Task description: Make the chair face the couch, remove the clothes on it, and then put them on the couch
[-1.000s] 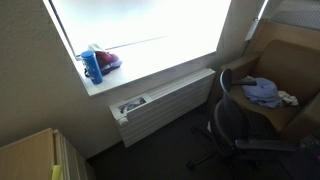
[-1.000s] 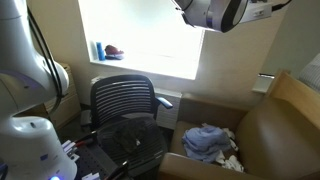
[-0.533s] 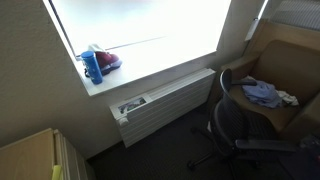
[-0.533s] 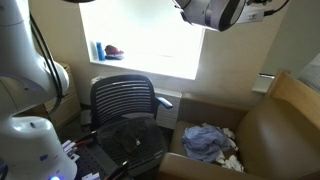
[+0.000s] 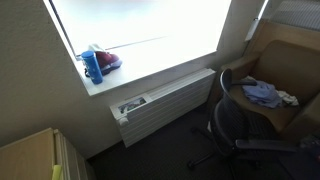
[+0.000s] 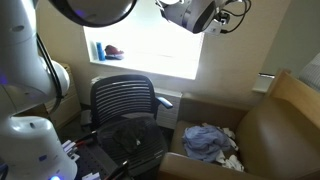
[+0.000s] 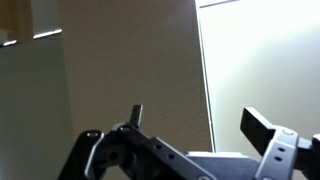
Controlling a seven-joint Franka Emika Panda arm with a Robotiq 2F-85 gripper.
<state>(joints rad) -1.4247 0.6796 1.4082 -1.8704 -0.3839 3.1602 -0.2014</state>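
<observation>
In an exterior view, 1 blue bottle (image 5: 92,67) and a red item (image 5: 109,60) sit on the windowsill (image 5: 160,68), with a radiator (image 5: 165,100) below. To the right, the chair (image 5: 235,125) stands close in front of the couch (image 5: 285,55), partly blocking it. The clothes (image 5: 262,93) lie heaped on the couch seat, beside 1 white cloth (image 5: 288,99). In the wrist view the gripper (image 7: 200,125) has its jaws apart and holds nothing.

Office: swivel chair (image 6: 122,100), couch (image 6: 282,125)
</observation>
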